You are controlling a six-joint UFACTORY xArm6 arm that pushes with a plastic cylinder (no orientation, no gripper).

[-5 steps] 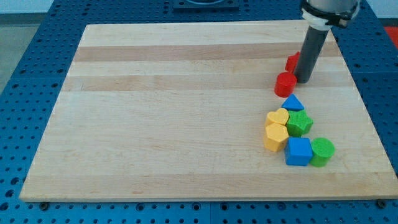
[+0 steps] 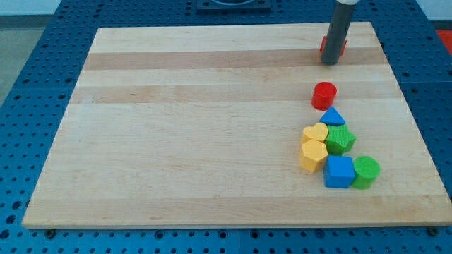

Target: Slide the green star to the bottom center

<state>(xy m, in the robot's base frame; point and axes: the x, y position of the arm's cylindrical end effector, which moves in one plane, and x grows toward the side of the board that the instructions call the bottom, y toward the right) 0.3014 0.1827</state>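
The green star lies at the view's right in a tight cluster, touching the yellow heart on its left and the blue triangle above it. My tip is far up near the view's top right, just in front of a red block that the rod partly hides. The tip is well above the star, with the red cylinder lying between them.
A yellow hexagon, a blue cube and a green cylinder sit just below the star. The wooden board rests on a blue perforated table, whose right edge is near the cluster.
My tip has moved up and slightly left, away from the red cylinder. The red block beside the rod has shifted upward with it. The cluster has not moved.
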